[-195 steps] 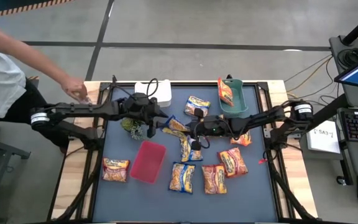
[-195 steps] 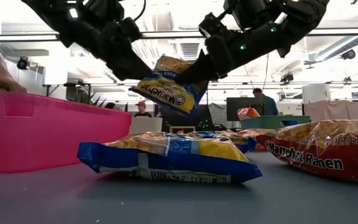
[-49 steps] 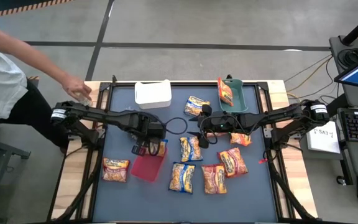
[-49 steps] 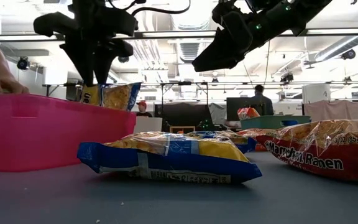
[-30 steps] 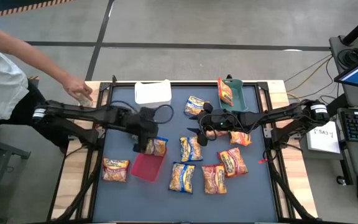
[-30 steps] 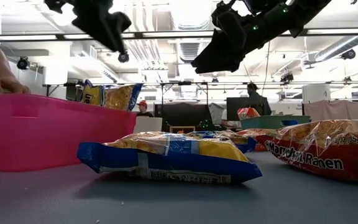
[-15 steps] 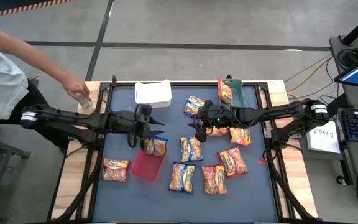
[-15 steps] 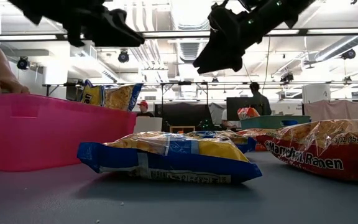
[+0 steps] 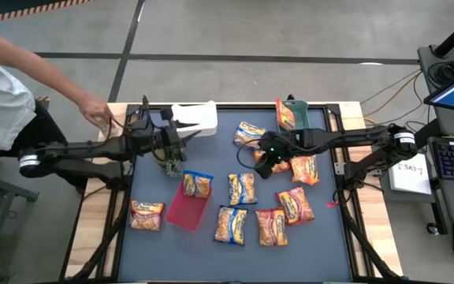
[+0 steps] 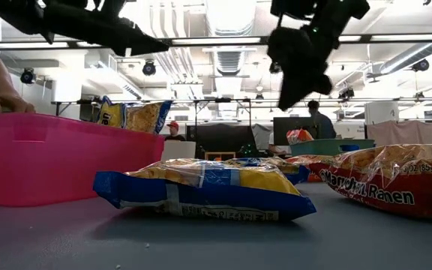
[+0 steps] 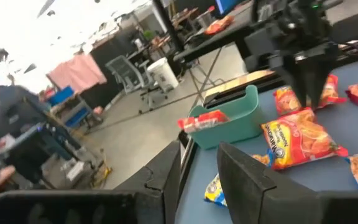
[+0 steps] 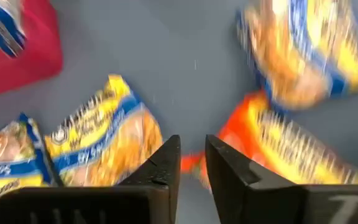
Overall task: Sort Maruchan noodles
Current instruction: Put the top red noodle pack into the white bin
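Several Maruchan packets lie flat on the dark mat: blue-trimmed ones (image 9: 244, 188) (image 9: 232, 225) (image 9: 250, 132) and red or orange ones (image 9: 271, 226) (image 9: 295, 204) (image 9: 304, 169). One blue-trimmed packet (image 9: 198, 184) (image 10: 137, 116) stands on edge in the red tray (image 9: 181, 213), leaning at its far rim. An orange packet (image 9: 287, 117) stands in the green bin (image 9: 298, 132). My left gripper (image 9: 181, 136) (image 11: 199, 149) is open and empty, high near the white bin. My right gripper (image 9: 263, 169) (image 12: 192, 146) is open and empty, pointing down above an orange packet (image 12: 272, 149).
A white bin (image 9: 195, 118) sits at the far edge, with a small green plant (image 9: 170, 163) in front of it. One more packet (image 9: 147, 214) lies near the left edge. A person's hand (image 9: 97, 110) reaches over the table's far-left corner.
My left gripper has gone up and away from the red tray toward the table's far-left, to the white bin, empty. The blue-trimmed packet stays leaning in the tray. My right gripper has shifted slightly toward the right and tipped its fingers downward over the packets.
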You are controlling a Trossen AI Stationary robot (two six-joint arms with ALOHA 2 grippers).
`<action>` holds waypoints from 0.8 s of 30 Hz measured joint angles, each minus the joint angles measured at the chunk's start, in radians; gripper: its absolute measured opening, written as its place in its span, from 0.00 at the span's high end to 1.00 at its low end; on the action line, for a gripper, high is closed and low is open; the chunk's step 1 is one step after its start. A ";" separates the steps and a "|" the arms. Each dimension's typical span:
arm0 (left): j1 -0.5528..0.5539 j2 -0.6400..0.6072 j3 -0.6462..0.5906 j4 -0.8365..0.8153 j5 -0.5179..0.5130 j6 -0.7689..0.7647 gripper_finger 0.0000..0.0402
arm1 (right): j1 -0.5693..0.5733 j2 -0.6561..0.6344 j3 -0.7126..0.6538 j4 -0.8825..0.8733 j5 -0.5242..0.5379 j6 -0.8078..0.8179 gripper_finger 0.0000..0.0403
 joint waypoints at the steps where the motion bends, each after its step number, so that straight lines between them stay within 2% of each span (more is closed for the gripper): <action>1: 0.006 0.007 -0.001 -0.001 0.000 -0.015 0.78 | 0.000 0.001 -0.002 -0.026 -0.012 0.042 0.87; 6: 0.008 0.046 -0.002 -0.003 0.000 0.005 0.78 | -0.006 0.002 -0.002 -0.127 -0.013 0.247 0.91; 10: 0.008 0.070 -0.002 -0.004 0.000 0.018 0.78 | -0.026 0.002 -0.003 -0.136 -0.011 0.316 0.89; 16: 0.008 0.074 -0.002 -0.002 0.000 0.020 0.78 | -0.063 0.002 -0.002 -0.068 0.024 0.280 0.83; 20: 0.008 0.072 0.001 -0.002 0.000 0.020 0.78 | -0.098 0.002 0.006 0.028 0.026 0.216 0.78; 24: 0.008 0.072 0.003 -0.003 0.000 0.020 0.78 | -0.115 0.026 0.032 0.048 0.015 0.176 0.73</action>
